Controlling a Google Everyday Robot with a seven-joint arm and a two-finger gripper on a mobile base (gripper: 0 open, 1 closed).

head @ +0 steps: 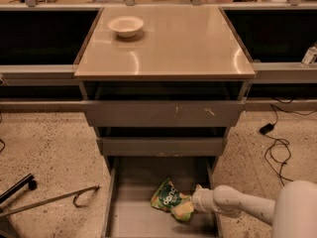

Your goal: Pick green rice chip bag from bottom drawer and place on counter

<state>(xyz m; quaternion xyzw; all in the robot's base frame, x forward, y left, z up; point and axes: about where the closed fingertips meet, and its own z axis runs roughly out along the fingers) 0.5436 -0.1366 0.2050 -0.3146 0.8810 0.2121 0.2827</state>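
The green rice chip bag (169, 201) lies crinkled on the grey floor of the open bottom drawer (133, 217), towards its right side. My white arm reaches in from the lower right, and the gripper (190, 206) is at the bag's right edge, touching or very close to it. The beige counter (178, 43) is the top of the drawer cabinet, above the two upper grey drawers.
A white bowl (126, 26) stands on the counter's far left. Dark recessed shelves flank the cabinet. A metal rod with a hook (54, 198) lies on the speckled floor at the left. Black cables (275, 148) lie on the floor at the right.
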